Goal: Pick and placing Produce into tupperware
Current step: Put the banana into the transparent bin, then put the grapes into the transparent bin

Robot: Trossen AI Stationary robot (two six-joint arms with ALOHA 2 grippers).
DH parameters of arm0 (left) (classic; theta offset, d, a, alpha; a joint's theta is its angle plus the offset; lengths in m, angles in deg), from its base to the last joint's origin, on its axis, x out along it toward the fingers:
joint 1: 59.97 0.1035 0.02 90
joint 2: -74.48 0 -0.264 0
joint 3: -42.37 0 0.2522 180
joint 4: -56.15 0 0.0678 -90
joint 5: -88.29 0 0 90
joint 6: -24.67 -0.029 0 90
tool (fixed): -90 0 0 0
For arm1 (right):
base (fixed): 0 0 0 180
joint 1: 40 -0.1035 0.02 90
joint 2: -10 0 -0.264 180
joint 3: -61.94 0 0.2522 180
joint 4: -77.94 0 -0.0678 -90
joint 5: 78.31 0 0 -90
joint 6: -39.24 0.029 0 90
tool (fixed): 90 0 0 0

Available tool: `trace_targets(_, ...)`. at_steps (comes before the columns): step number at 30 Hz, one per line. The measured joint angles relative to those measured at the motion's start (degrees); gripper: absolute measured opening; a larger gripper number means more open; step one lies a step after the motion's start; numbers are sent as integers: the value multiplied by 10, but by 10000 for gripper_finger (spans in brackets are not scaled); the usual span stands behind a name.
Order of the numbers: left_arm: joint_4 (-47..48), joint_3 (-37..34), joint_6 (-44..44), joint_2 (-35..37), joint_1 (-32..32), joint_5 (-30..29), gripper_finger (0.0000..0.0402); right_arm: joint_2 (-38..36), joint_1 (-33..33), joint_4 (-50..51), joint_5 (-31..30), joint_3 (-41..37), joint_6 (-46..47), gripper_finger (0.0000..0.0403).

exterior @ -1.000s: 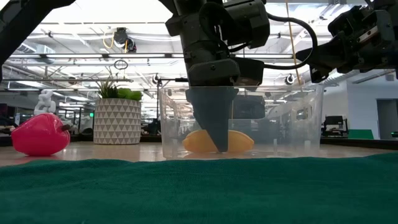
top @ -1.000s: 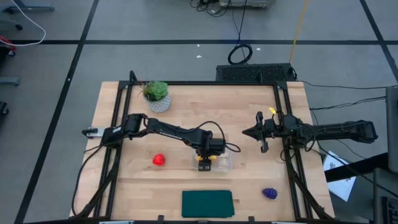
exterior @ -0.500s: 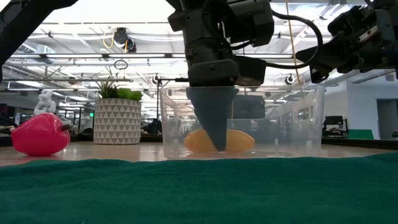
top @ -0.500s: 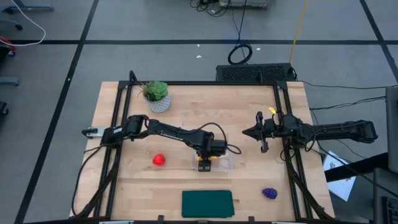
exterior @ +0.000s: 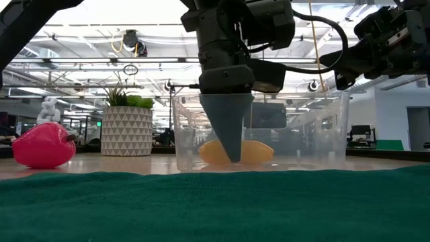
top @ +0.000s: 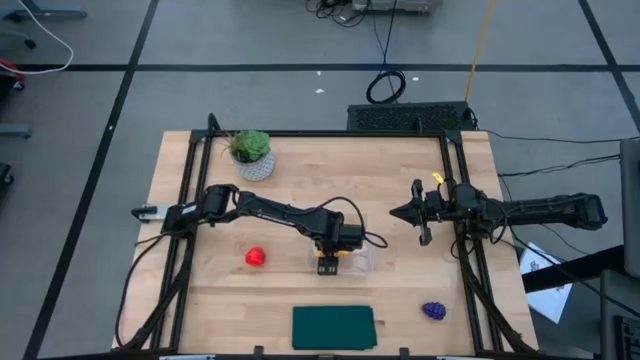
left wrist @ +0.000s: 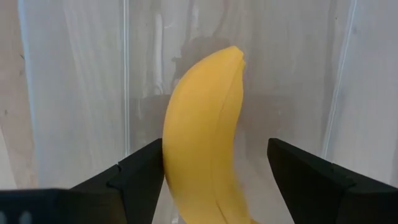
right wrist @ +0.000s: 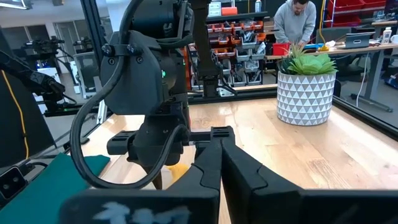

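Observation:
The yellow banana (left wrist: 205,124) lies flat on the floor of the clear tupperware (top: 362,263) at the table's middle. My left gripper (top: 328,262) points down into the tupperware, open, with one finger on each side of the banana (exterior: 259,151). The red round fruit (top: 256,257) rests on the table to the left of the tupperware. The purple grape bunch (top: 433,311) sits near the front right corner. My right gripper (top: 395,212) hangs level and shut above the table's right side, holding nothing. My left gripper straddles the banana from above, with the fingers lying across it. One finger (left wrist: 140,177) stands right at the banana's side (left wrist: 169,155), and I cannot tell whether it touches. The other finger (left wrist: 298,177) is clear of the banana.
A potted plant (top: 251,152) stands at the far left. A dark green mat (top: 333,327) lies at the near edge, in front of the tupperware. Black rails run along the table's left and right sides. A person (right wrist: 298,22) is at a bench beyond the table.

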Motion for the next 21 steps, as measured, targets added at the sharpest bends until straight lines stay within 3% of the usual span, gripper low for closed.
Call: trace_targets(21,3,1,-3,37,0,-15,285,0,0,0,0,0,0,0)
